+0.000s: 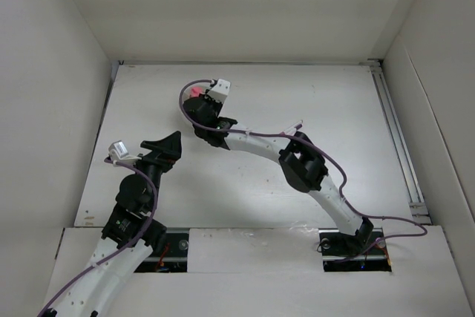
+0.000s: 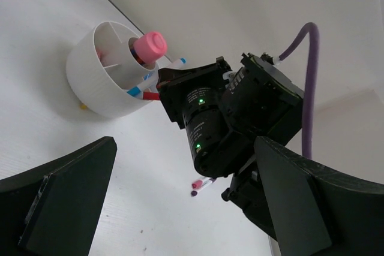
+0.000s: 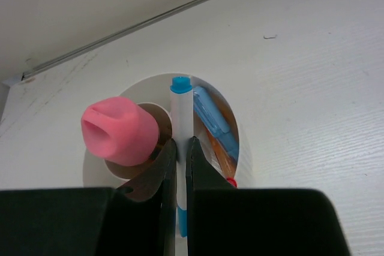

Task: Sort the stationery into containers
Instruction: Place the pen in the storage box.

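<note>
The white round cup with inner dividers stands at the back left of the table and also shows in the left wrist view. A short pink cylinder stands in its middle and also shows in the left wrist view and from above. My right gripper is shut on a white pen with a blue cap, held over the cup. It hides most of the cup from above. Blue pens lie in one compartment. My left gripper is open and empty, in front of the cup.
Two loose pens, one red-capped and one dark-capped, lie on the table beside the right arm; from above they show near its elbow. White walls close in the table on the left, back and right.
</note>
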{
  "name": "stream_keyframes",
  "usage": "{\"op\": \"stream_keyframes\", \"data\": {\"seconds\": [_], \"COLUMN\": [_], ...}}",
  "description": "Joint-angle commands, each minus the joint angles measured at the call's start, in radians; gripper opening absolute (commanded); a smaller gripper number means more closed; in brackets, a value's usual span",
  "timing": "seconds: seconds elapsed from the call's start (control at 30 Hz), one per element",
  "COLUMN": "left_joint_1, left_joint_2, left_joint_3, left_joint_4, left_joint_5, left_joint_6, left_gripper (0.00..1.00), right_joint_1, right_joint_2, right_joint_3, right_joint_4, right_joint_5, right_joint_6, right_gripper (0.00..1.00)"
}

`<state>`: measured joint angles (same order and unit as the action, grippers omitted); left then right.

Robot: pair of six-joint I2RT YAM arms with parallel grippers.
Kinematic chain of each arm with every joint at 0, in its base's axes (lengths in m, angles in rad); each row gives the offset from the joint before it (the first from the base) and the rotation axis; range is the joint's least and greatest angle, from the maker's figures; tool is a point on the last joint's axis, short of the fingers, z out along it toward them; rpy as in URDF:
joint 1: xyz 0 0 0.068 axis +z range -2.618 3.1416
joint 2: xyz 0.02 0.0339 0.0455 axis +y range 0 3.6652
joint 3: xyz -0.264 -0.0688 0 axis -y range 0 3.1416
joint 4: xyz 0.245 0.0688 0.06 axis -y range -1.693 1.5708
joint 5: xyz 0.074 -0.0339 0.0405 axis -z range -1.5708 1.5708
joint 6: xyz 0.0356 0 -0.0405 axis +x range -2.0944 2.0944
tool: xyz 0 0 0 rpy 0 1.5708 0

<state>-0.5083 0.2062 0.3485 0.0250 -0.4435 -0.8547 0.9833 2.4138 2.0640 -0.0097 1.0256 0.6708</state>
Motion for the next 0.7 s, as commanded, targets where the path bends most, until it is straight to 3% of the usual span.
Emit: {"op": "stream_keyframes", "data": {"seconds": [0.0,0.17,0.27,0.3,0.43,0.67], "left_joint_1": [0.004,0.004,0.004,0.004,0.004,0.004], "left_joint_2": [0.002,0.002,0.002,0.002,0.012,0.022], "left_joint_3": [0.004,0.004,0.004,0.004,-0.005,-0.005], "left_joint_4": [0.039,0.049,0.049,0.049,0.059,0.069], "left_joint_5": [0.029,0.029,0.038,0.038,0.049,0.058], "left_joint_6": [-0.004,0.005,0.005,0.005,0.005,0.005], "left_gripper": [1.0,1.0,1.0,1.0,1.0,1.0], "right_joint_1": [0.005,0.005,0.005,0.005,0.005,-0.005], "right_joint_2": [-0.032,-0.07,-0.096,-0.114,-0.174,-0.263], "right_joint_3": [-0.039,-0.093,-0.143,-0.153,-0.183,-0.225], "right_joint_4": [0.042,0.042,0.042,0.042,0.042,0.01], "right_joint_5": [0.053,0.053,0.053,0.044,0.018,-0.016], "right_joint_6": [0.001,0.021,0.047,0.056,0.056,0.076], "right_gripper": [0.0,0.02,0.32,0.48,0.65,0.69]}}
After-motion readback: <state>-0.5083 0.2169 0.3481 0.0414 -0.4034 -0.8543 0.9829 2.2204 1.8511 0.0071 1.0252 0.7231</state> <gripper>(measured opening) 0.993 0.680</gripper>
